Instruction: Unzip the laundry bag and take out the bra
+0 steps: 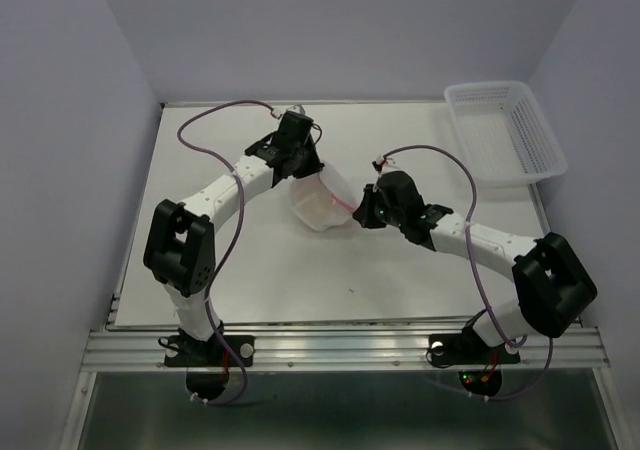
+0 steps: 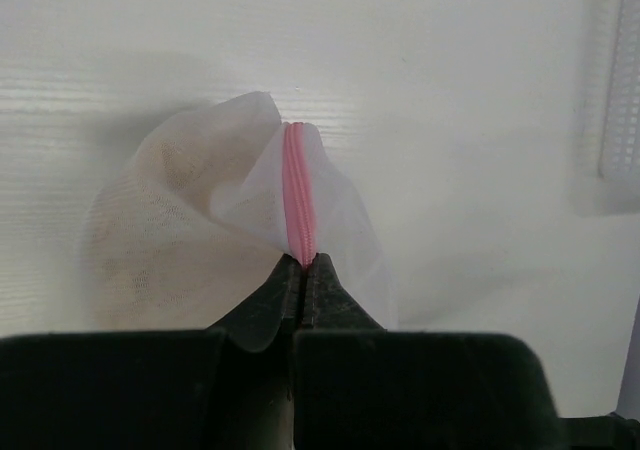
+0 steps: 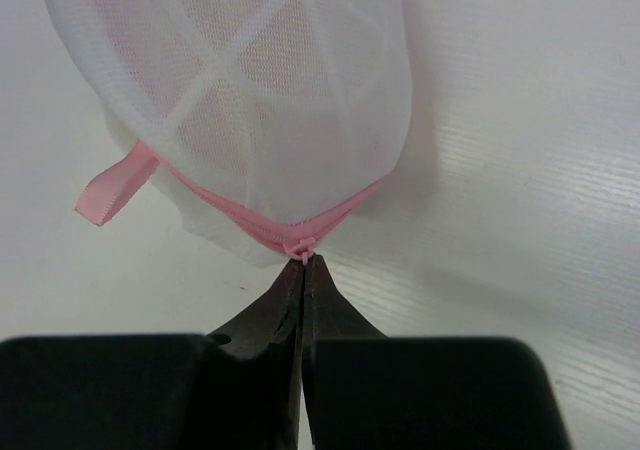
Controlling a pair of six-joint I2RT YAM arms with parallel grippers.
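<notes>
White tabletop [image 1: 400, 280], laundry bag [image 1: 320, 202] pinched by left fingers [image 2: 280, 295] at rim [image 2: 296, 195], right fingers [image 3: 283, 300] at zipper pull [image 3: 298, 249].

We see bare tabletop [image 1: 300, 290] near front, free to pass; centre blocked by laundry bag [image 1: 322, 202]; far right corner filled by basket [image 1: 505, 130], wall [image 1: 350, 40] close behind.

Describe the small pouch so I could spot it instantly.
On the white table, look where the two arms meet. Held between the left tool and right tool is the laundry bag, a soft translucent white mesh pouch. Its pink zipper rim sets it apart from the white lattice basket in the far right corner.
</notes>
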